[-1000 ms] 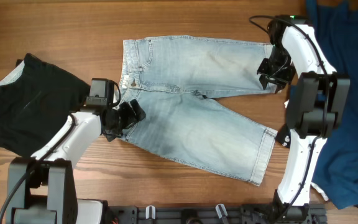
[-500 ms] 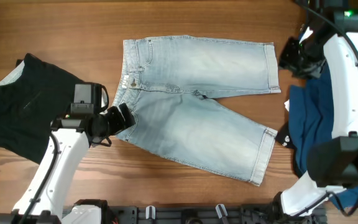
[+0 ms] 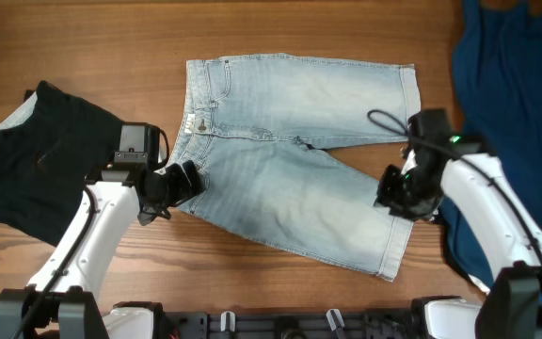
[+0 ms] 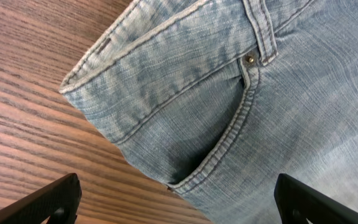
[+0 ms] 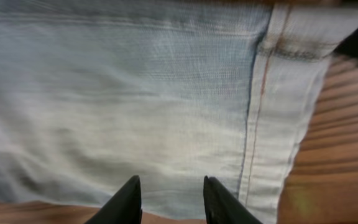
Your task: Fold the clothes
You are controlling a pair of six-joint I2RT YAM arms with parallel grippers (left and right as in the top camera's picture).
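Wood table point(image 3: 83, 38): 1 pr denim shorts point(image 3: 290, 141), 1 black garment point(image 3: 45, 160), 1 dk-blue garment point(image 3: 516, 85); L gripper point(image 3: 188, 179) gaping, empty; R gripper point(image 3: 395, 193) partly open.

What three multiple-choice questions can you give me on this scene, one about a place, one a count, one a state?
1. Where is the right gripper? A at a leg hem of the shorts; B at the waistband; C off the fabric.
2. How many garments lie on the table? A one; B two; C three.
3. How do the shorts lie? A folded in half; B spread flat; C heaped.
Answers: 1 A, its wrist view shows the hem seam; 2 C, shorts, black garment, dark blue garment; 3 B, both legs lie open, unfolded.
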